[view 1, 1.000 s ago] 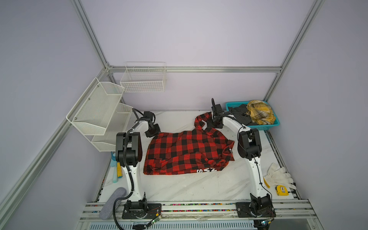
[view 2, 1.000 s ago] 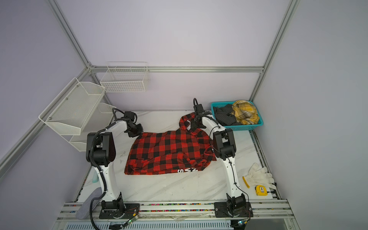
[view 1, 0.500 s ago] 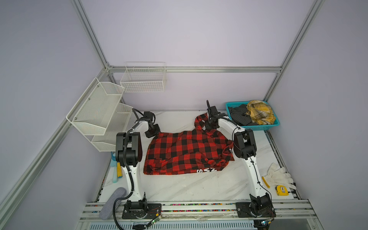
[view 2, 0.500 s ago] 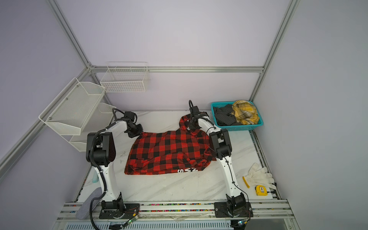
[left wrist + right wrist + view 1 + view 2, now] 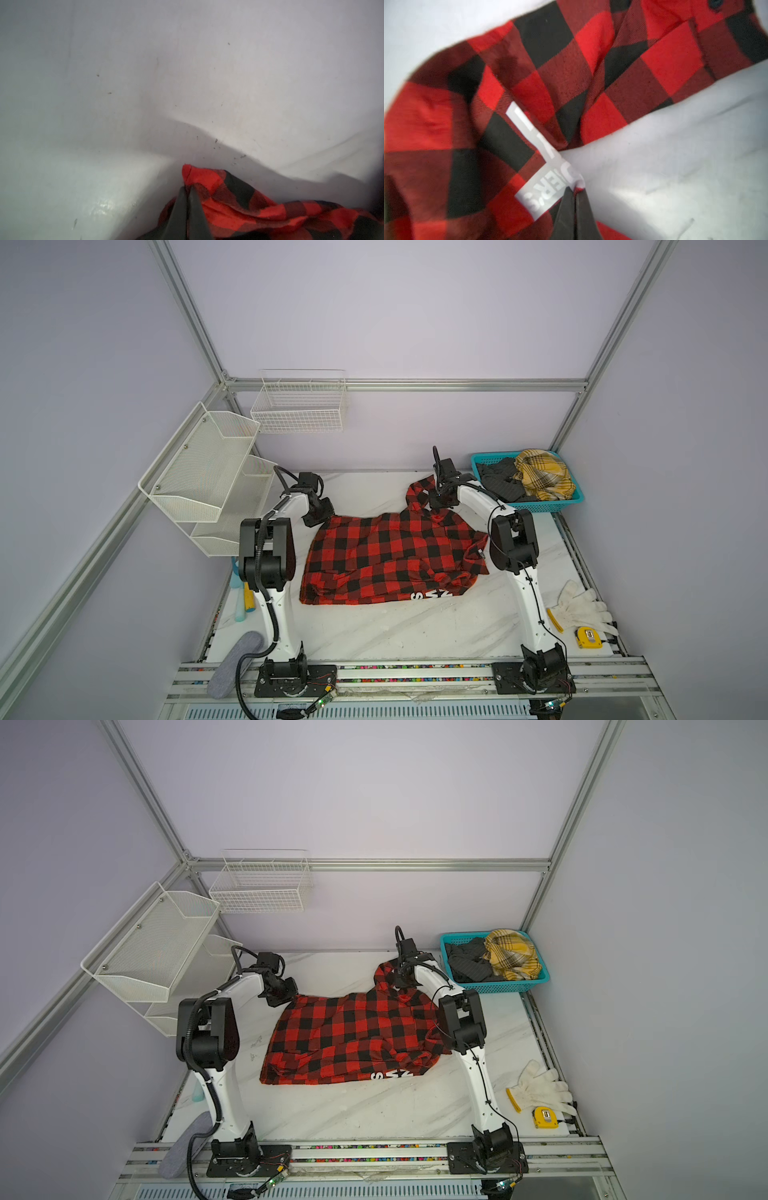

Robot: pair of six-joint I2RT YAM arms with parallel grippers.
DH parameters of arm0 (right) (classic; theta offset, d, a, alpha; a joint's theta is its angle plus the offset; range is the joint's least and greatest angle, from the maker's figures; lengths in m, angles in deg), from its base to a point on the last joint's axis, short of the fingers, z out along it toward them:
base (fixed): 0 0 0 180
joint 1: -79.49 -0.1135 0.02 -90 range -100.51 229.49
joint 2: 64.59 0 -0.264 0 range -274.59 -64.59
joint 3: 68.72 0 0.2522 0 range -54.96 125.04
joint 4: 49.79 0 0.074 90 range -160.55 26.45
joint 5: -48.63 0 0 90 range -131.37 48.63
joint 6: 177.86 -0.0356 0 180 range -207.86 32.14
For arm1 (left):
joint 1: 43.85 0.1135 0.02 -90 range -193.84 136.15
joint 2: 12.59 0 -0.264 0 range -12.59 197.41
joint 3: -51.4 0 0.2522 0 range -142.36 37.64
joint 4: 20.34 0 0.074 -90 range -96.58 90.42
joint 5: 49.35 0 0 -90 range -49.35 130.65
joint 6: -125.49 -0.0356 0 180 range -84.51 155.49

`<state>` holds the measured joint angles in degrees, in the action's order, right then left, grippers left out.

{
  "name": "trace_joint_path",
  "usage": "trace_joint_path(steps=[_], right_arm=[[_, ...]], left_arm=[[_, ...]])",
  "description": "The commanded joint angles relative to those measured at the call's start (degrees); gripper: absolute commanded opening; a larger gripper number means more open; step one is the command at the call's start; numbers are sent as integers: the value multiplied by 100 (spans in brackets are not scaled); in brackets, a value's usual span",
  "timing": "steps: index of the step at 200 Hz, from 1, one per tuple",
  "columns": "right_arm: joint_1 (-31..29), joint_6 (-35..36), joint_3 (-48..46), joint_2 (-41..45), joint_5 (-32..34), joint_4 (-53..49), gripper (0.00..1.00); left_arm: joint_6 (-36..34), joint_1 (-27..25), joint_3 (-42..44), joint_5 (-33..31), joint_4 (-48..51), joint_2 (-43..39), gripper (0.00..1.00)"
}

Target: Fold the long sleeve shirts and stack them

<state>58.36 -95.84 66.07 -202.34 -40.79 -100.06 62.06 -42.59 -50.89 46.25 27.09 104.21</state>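
Red-and-black buffalo-check flannel shirt (image 5: 386,560) lies spread on the white marble tabletop (image 5: 415,635); your left gripper (image 5: 187,188) pinches its far corner, right gripper (image 5: 574,190) clamps the white-lettered edge; lift both evenly and keep the cloth taut

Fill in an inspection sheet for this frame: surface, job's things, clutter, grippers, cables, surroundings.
Surface: white marbled tabletop, lightly scuffed.
Job's things: red-and-black check shirt spread mid-table; mustard plaid garment and dark grey garment in teal basket, back right.
Clutter: white glove and yellow tape measure at right edge; grey pad front left.
Grippers: left gripper shut on shirt's corner; right gripper shut on its lettered edge.
Cables: black cable up the left arm, clear of the shirt.
Surroundings: white mesh shelves left; wire basket on back wall.
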Motion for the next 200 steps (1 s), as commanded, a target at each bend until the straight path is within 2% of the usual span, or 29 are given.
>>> trace_joint_path(steps=[1, 34, 85, 121, 162, 200], right_arm=[[-2, -139, -305, 1170, -1, 261, 0], [-21, -316, -1308, 2030, -221, 671, 0], [-113, -902, -3502, 3513, -457, 1356, 0], [-131, -1089, -4751, 4001, -243, 1541, 0], [-132, -1183, -5421, 3920, 38, 1610, 0], [-135, -1389, -5217, 3792, -3, 1554, 0]], left_arm=[[419, -11, 357, 130, -601, -811, 0], [958, -12, 1190, 206, -1118, -1394, 0], [1609, 100, 2905, -278, -1530, -2682, 0], [1988, 401, 3798, -268, -1526, -3343, 0], [2006, 647, 4085, -85, -1372, -3367, 0], [2165, 692, 3990, 464, -1351, -3269, 0]])
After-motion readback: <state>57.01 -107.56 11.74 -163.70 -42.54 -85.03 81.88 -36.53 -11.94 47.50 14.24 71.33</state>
